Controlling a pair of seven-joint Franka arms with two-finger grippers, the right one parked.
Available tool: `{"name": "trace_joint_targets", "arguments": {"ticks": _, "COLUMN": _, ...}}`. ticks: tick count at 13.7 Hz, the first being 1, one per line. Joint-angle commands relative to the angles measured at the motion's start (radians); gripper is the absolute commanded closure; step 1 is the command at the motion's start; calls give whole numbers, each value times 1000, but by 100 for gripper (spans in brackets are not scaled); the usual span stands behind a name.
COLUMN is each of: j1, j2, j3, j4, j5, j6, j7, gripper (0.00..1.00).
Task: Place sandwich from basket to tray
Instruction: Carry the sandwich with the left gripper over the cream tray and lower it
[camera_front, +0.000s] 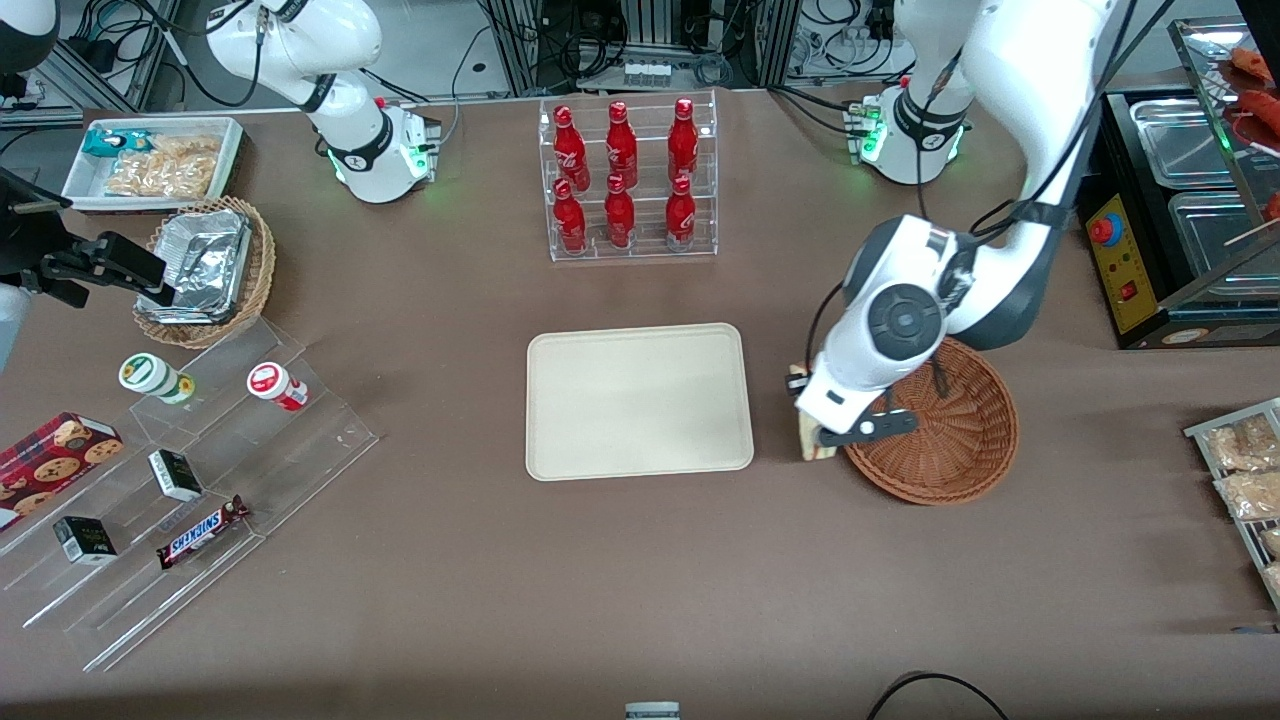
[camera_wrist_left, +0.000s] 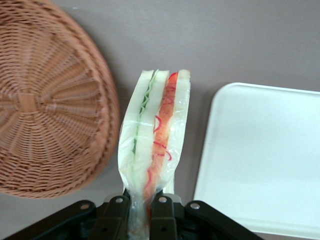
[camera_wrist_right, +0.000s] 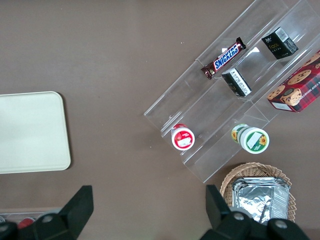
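Note:
My gripper is shut on the sandwich, a plastic-wrapped wedge of white bread with green and red filling, pinched at its wrapped end. In the front view the gripper holds the sandwich above the table, in the gap between the reddish-brown wicker basket and the cream tray. The basket looks empty. The tray lies bare beside the sandwich.
A clear rack of red bottles stands farther from the front camera than the tray. Acrylic shelves with snacks and a lighter basket with foil containers lie toward the parked arm's end. Bagged snacks sit at the working arm's end.

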Motion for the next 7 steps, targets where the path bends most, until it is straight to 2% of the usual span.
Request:
{"name": "trace_joint_targets", "arguments": {"ticks": 1, "j1": -81, "j2": 108, "j3": 8, "j4": 161, "j5": 18, "j6": -70, "j7": -24, "gripper": 95}}
{"name": "trace_joint_targets", "arguments": {"ticks": 5, "j1": -192, "j2": 209, "j3": 12, "j4": 281, "j5": 21, "j6": -67, "j7": -120, "gripper": 97}}
{"name": "trace_joint_targets", "arguments": {"ticks": 7, "j1": -239, "j2": 267, "j3": 9, "j4": 346, "j5": 78, "j6": -64, "j7": -236, "gripper": 98}}
